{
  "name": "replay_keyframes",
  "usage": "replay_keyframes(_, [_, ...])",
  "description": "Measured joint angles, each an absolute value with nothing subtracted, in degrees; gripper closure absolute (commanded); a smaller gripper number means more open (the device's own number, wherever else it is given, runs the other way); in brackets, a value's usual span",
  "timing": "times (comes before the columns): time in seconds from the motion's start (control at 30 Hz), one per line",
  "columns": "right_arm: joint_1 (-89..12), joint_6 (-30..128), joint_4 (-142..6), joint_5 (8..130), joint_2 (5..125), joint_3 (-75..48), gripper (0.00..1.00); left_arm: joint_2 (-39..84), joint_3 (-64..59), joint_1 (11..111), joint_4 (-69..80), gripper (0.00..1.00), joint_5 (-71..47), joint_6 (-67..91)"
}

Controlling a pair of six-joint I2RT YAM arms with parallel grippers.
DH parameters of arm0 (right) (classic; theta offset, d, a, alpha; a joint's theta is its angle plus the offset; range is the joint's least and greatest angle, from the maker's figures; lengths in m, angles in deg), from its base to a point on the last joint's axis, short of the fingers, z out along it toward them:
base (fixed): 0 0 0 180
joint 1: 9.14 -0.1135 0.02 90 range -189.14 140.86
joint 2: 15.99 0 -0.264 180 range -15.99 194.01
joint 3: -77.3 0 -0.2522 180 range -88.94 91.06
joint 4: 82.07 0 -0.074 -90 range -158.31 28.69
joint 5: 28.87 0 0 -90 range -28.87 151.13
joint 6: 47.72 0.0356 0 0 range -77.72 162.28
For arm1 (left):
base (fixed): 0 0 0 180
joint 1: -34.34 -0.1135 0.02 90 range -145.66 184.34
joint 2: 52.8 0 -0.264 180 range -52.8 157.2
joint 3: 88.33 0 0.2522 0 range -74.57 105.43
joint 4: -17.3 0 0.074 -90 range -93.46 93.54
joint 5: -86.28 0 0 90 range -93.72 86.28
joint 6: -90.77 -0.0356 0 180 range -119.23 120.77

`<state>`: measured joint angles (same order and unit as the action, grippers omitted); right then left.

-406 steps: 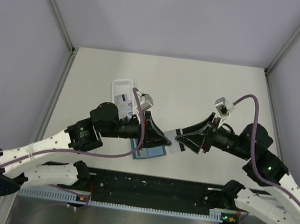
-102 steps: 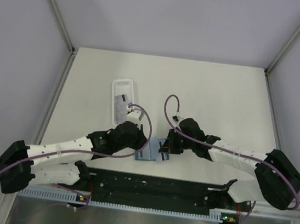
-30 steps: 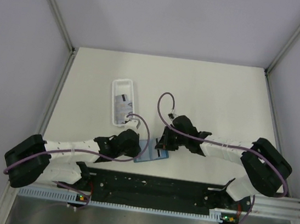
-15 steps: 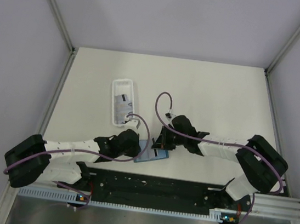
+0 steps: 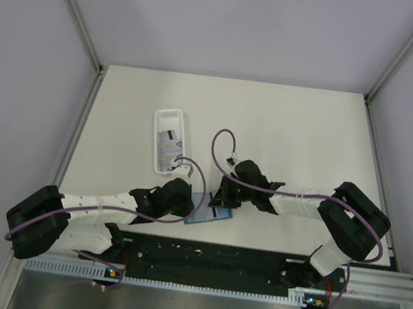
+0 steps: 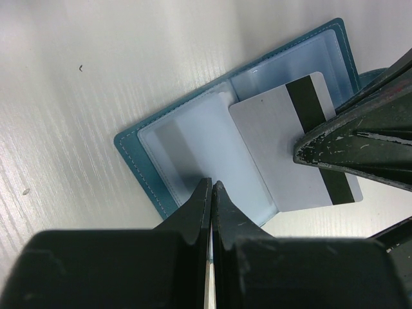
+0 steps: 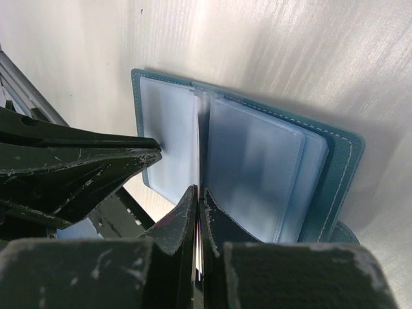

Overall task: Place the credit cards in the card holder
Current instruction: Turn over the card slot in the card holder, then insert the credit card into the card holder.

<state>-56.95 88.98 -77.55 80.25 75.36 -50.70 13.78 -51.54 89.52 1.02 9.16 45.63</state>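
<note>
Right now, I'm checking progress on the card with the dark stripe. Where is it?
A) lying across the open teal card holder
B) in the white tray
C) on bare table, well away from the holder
A: the left wrist view shows the striped credit card lying over one half of the open card holder, one end jutting past its edge.

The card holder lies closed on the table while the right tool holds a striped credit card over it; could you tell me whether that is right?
Not quite: the card holder lies open, its clear inner pockets facing up, as the left wrist view shows. The right tool does hold the striped credit card over it.
</note>
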Motion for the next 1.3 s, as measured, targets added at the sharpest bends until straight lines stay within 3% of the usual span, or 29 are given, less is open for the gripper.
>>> replay_keyframes(1.3, [-56.10,87.78,-82.55,84.79,80.89,-48.71,1.00,13.78,-51.76,89.50,1.39,1.00,9.16,45.63])
